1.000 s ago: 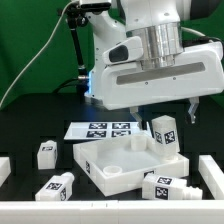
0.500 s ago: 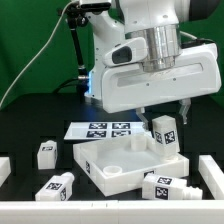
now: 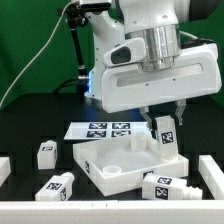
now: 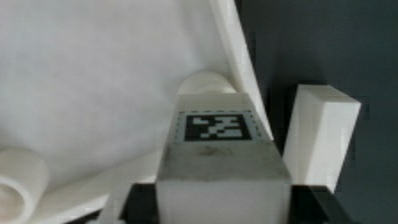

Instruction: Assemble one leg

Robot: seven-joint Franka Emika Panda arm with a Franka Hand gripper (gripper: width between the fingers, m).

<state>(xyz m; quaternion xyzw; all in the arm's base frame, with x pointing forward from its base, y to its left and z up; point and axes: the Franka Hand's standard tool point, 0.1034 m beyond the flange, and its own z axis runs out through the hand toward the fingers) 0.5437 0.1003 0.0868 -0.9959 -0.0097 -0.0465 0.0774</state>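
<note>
My gripper (image 3: 163, 120) is shut on a leg (image 3: 163, 136), a chunky white peg with tag markers. It holds the leg upright at the corner of the large white square tray-like part (image 3: 110, 165) that lies toward the exterior view's right. In the wrist view the leg (image 4: 217, 140) fills the middle between my black fingers (image 4: 143, 205), gripper (image 4: 222, 207), and its far end meets the tray part (image 4: 89, 80) at the rim corner. Whether the leg is seated in a hole is hidden.
Three more legs lie on the black table: one (image 3: 46, 153) to the tray's left, one (image 3: 57, 186) at the front left, one (image 3: 165, 187) at the front right. The marker board (image 3: 105, 129) lies behind the tray. White bars stand at the left (image 3: 4, 168) and right (image 3: 210, 178).
My gripper has closed on the leg. The leg stays at the same tray corner. Nothing else has moved.
</note>
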